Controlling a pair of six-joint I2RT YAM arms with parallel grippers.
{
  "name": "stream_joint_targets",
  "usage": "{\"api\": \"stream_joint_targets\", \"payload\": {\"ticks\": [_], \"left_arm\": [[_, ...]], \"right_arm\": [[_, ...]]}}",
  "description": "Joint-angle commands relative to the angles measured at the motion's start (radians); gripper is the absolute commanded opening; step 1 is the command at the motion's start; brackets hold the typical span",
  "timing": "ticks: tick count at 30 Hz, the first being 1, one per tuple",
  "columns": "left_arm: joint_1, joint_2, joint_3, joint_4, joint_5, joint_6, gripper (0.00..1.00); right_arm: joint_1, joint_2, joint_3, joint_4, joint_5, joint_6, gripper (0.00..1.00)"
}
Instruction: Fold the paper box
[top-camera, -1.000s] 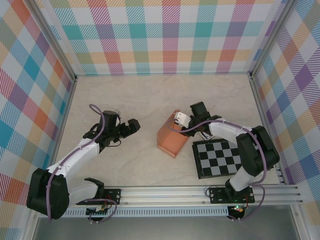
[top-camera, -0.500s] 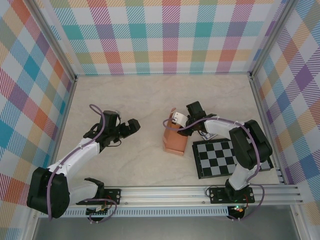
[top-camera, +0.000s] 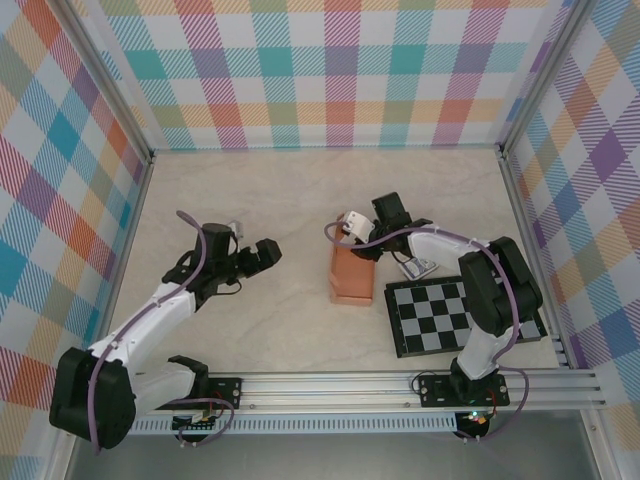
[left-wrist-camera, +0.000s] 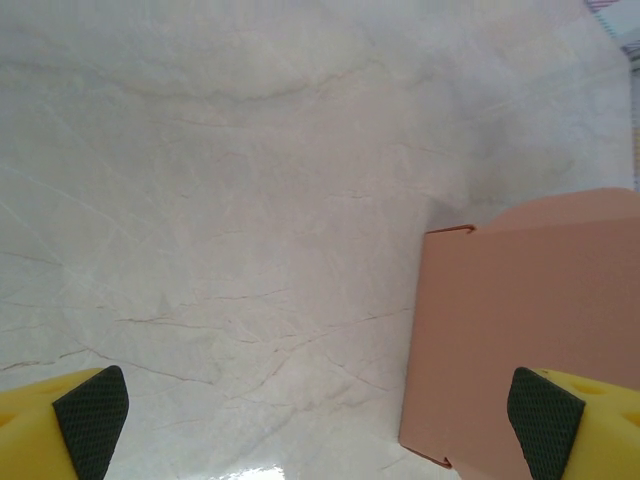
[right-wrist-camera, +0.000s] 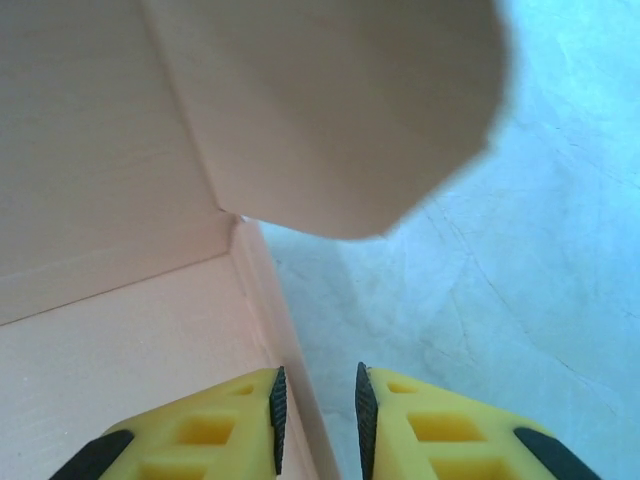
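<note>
Risk: thin card wall could buckle or slip. Right fingers (right-wrist-camera: 250, 402) pinch paper box (top-camera: 352, 280) wall, mid-frame on tabletop (top-camera: 280, 190). Left fingers (left-wrist-camera: 90, 415) spread wide, apart; unbraced box may tip.

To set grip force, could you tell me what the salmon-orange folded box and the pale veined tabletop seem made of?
Salmon-orange folded box: probably thin matte card; sharp creases, thin flap, faint linear grain up close. Pale veined tabletop: marble-look stone or laminate, I cannot tell which; slightly glossy, with a soft glare patch.
</note>
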Motion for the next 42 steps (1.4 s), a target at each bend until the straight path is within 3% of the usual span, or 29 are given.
{"api": "stream_joint_targets", "payload": {"ticks": [1, 5, 8, 12, 18, 21, 25, 34, 42], "left_arm": [[0.008, -0.045, -0.023, 0.025, 0.022, 0.02, 1.0], [-0.047, -0.08, -0.056, 0.034, 0.017, -0.026, 0.98], [-0.142, -0.116, -0.05, 0.055, 0.008, -0.024, 0.98], [-0.231, -0.127, 0.044, 0.016, -0.042, -0.018, 0.99], [-0.295, 0.068, 0.364, -0.214, -0.026, 0.099, 1.0], [-0.339, 0.194, 0.475, -0.328, -0.072, 0.145, 0.95], [-0.357, 0.303, 0.529, -0.391, -0.13, 0.116, 0.86], [-0.504, 0.468, 0.756, -0.513, -0.292, 0.209, 0.88], [-0.536, 0.545, 0.879, -0.608, -0.406, 0.216, 0.87]], "right_arm": [[-0.004, 0.014, 0.0, -0.023, -0.02, 0.064, 0.29], [-0.015, -0.01, 0.003, -0.063, -0.036, 0.121, 0.4], [-0.074, -0.034, 0.063, -0.187, -0.177, 0.196, 0.43], [-0.185, -0.08, 0.063, -0.198, -0.359, 0.33, 0.44], [-0.335, -0.132, 0.047, -0.129, -0.369, 0.652, 0.47], [-0.387, -0.125, 0.075, -0.166, -0.369, 0.773, 0.48], [-0.398, -0.123, 0.108, -0.232, -0.334, 0.806, 0.49], [-0.399, -0.116, 0.098, -0.279, -0.271, 0.805, 0.49], [-0.407, -0.115, 0.075, -0.271, -0.27, 0.812, 0.49]]}}
